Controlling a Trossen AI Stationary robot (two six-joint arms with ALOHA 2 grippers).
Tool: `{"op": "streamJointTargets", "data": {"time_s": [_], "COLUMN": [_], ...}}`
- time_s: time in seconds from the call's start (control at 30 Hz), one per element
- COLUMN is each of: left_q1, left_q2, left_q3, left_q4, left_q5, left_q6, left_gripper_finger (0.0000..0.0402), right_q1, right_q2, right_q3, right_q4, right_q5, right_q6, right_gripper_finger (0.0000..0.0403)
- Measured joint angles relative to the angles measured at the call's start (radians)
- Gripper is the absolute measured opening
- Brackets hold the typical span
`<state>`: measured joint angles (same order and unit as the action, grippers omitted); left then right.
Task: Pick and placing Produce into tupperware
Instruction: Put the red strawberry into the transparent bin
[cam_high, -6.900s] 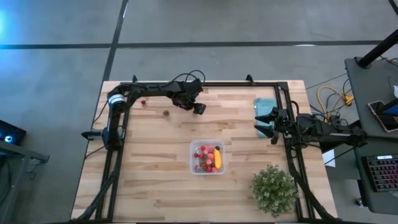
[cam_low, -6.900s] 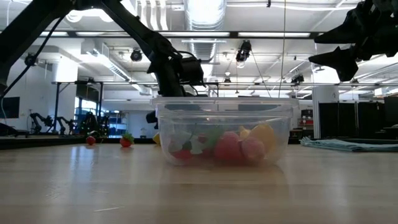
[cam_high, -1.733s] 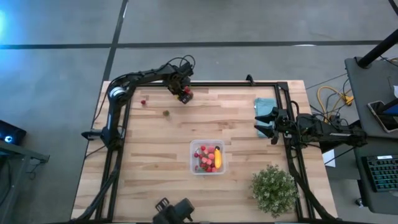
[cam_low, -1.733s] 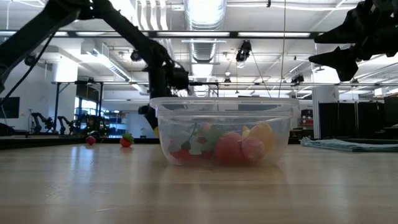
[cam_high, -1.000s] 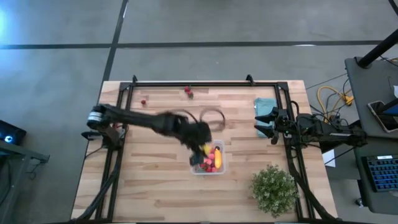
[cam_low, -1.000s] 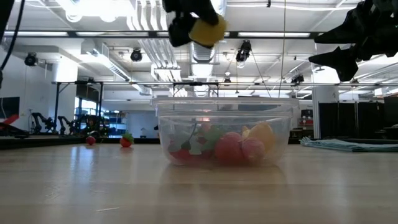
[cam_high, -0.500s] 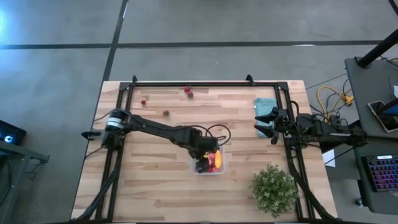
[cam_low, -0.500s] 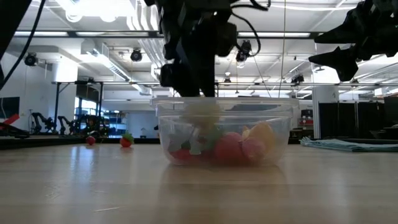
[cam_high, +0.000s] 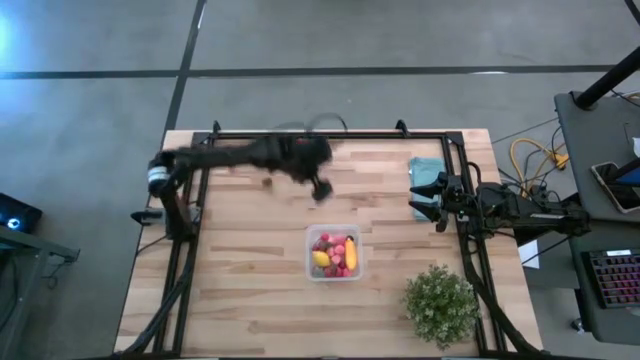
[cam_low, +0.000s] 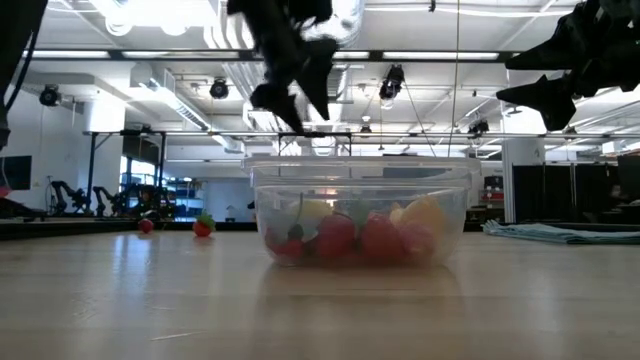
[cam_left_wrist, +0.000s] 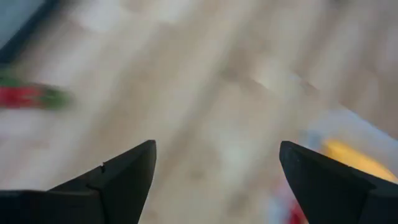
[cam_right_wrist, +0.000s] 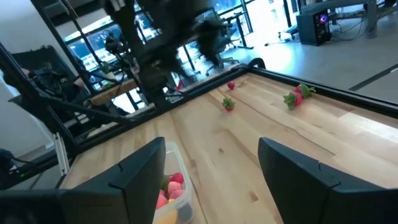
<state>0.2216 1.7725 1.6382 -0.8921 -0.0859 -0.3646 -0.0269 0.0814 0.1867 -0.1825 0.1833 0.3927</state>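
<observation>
1. One pale, planked wooden desk (cam_high: 240, 270).
2. Two dark arms: left tool (cam_high: 321, 191) spread wide and empty above the desk behind the tupperware; right tool (cam_high: 422, 200) waits with fingers apart over one folded teal cloth (cam_high: 425, 168).
3. One bushy green plant (cam_high: 440, 304).
4. One clear, squarish, round-cornered tupperware (cam_high: 334, 229) mid-desk holding yellow and red produce (cam_high: 338, 250).
5. Four small loose pieces (cam_right_wrist: 295, 96) lie near the far edge.

The left arm stretches across the upper middle of the high view, blurred, its left hand (cam_high: 320, 189) just above frame centre. Its fingers (cam_left_wrist: 118, 177) stand wide apart with nothing between them. The right arm lies at the right edge, level with the frame's middle, its right hand (cam_high: 424, 200) pointing left, fingers (cam_right_wrist: 140, 171) spread and empty.
</observation>
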Motion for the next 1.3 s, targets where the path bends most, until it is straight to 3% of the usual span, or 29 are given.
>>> {"op": "streamJointTargets", "data": {"time_s": [0.23,0.43,0.67,1.3], "left_q1": [0.341,0.486,0.515,0.541], "left_q2": [0.054,0.132,0.219,0.363], "left_q3": [-0.008,-0.008,-0.002,-0.003], "left_q4": [-0.008,0.047,0.185,0.245], "left_q5": [0.054,0.125,0.146,0.15], "left_q6": [-0.019,-0.047,-0.032,-0.036], "left_gripper_finger": [0.0327,0.0327,0.0327,0.0313], "right_q1": [0.0,0.0,0.0,0.0], "right_q2": [0.0,0.0,0.0,0.0], "right_q3": [0.0,0.0,0.0,0.0], "right_q4": [0.0,0.0,0.0,0.0], "right_q5": [0.0,0.0,0.0,0.0], "right_q6": [0.0,0.0,0.0,0.0], "right_gripper_finger": [0.025,0.0253,0.0247,0.0247]}}
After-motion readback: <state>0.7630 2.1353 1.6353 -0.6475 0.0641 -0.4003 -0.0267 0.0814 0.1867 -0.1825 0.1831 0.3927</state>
